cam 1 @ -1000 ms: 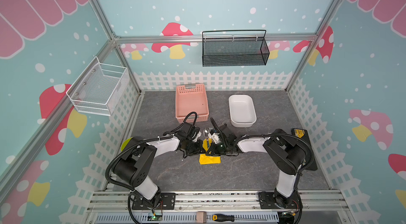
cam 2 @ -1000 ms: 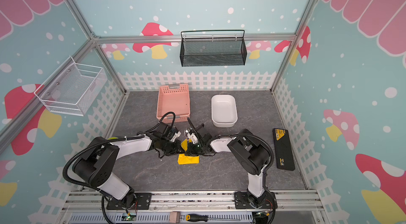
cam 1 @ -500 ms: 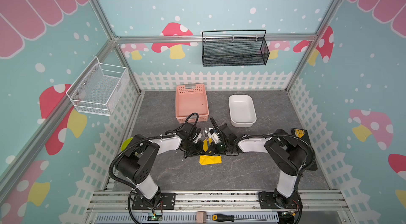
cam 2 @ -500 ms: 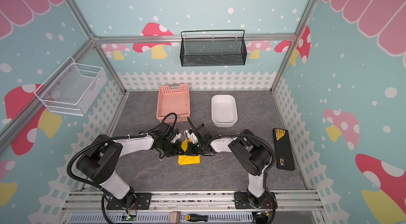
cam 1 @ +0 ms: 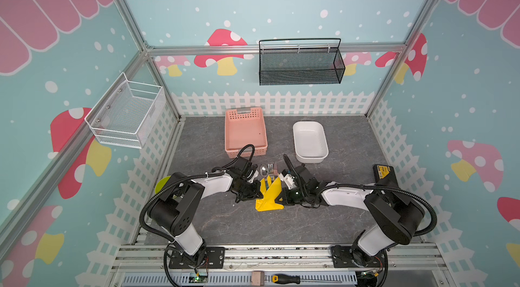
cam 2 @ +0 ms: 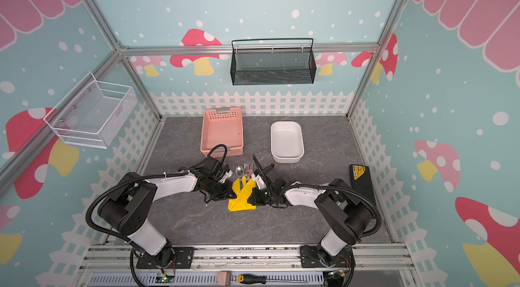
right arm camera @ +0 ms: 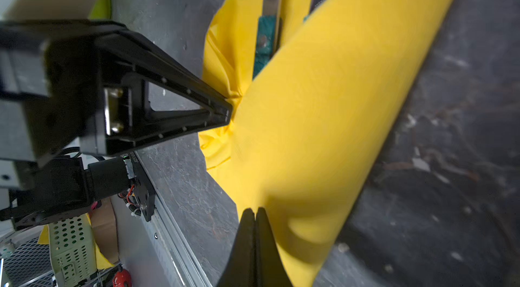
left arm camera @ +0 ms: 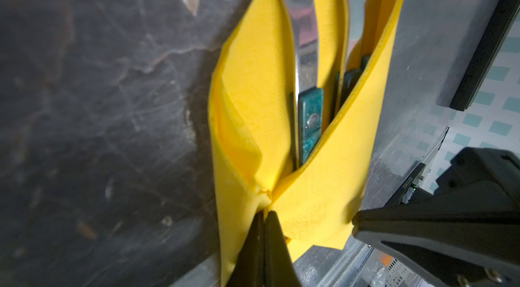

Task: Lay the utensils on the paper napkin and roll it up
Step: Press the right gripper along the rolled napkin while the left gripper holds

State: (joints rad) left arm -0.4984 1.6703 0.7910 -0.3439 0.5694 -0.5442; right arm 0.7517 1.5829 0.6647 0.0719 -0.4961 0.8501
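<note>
The yellow paper napkin (cam 1: pixel 269 197) (cam 2: pixel 242 197) lies mid-table, its two sides folded up around the utensils. The silver heads of the spoon, fork and knife (cam 1: pixel 269 170) (cam 2: pixel 243 170) stick out past its far end. In the left wrist view their teal handles (left arm camera: pixel 311 122) sit inside the napkin (left arm camera: pixel 323 187). My left gripper (left arm camera: pixel 264 212) (cam 1: pixel 258 193) is shut, pinching the left fold where the sides meet. My right gripper (right arm camera: pixel 254 211) (cam 1: pixel 282 199) is shut on the napkin's (right arm camera: pixel 337 102) right flap, which drapes over the handles (right arm camera: pixel 264 38).
A pink basket (cam 1: pixel 245 133) and a white dish (cam 1: pixel 309 139) stand just behind the utensils. A lime-green bowl (cam 1: pixel 161 184) sits by the left fence, and a black and yellow box (cam 1: pixel 384 176) is at the right. A screwdriver (cam 1: pixel 292 279) lies on the front rail.
More yellow napkin shows between the grippers now, its sides raised over the handles. The left arm has shifted slightly toward the middle.
</note>
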